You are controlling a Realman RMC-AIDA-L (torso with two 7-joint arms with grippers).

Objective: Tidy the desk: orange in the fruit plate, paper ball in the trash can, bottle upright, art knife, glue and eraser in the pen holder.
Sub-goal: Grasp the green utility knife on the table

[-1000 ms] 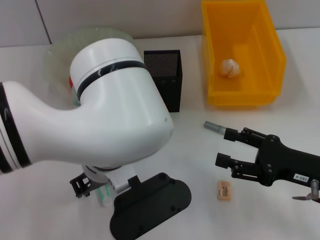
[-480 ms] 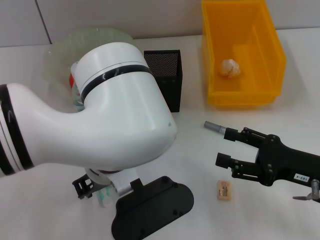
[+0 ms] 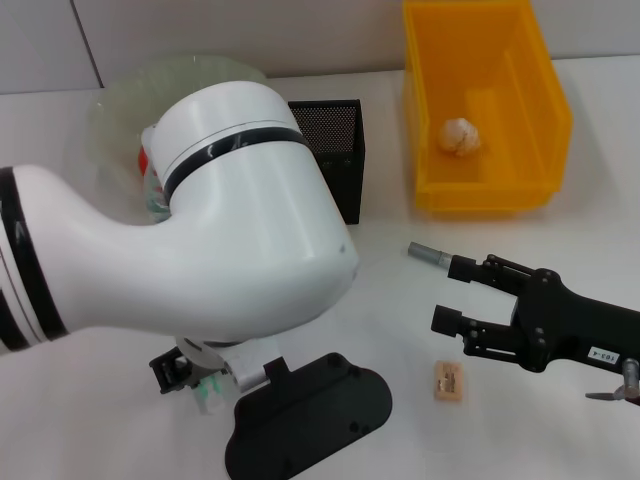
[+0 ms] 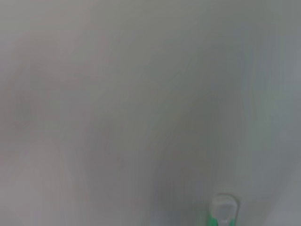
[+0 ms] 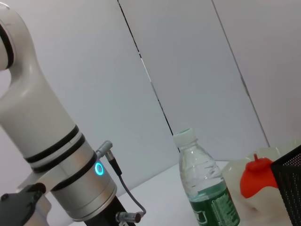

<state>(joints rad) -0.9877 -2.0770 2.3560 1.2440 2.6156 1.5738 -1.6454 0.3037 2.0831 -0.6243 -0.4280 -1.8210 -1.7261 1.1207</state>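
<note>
My left arm fills the left half of the head view. Its gripper (image 3: 185,375) shows low under it, with a small green-and-white thing (image 3: 207,390) right at it; that thing also shows in the left wrist view (image 4: 222,213). My right gripper (image 3: 452,296) hangs open over the table, just above the tan eraser (image 3: 447,381). The paper ball (image 3: 460,135) lies in the yellow trash can (image 3: 545,130). The bottle (image 5: 205,190) stands upright beside the fruit plate (image 3: 115,105), which holds the orange (image 5: 255,175). The black mesh pen holder (image 3: 335,150) stands behind my left arm.
A short grey cylinder (image 3: 425,251) pokes out beside my right gripper's upper finger; I cannot tell what it is. A black flat mount (image 3: 310,420) on my left wrist hangs low over the table's front. A wall stands close behind the plate and the can.
My left arm has shifted slightly to the right, its gripper moving along with it. The right arm, the green-and-white thing and the eraser have stayed put.
</note>
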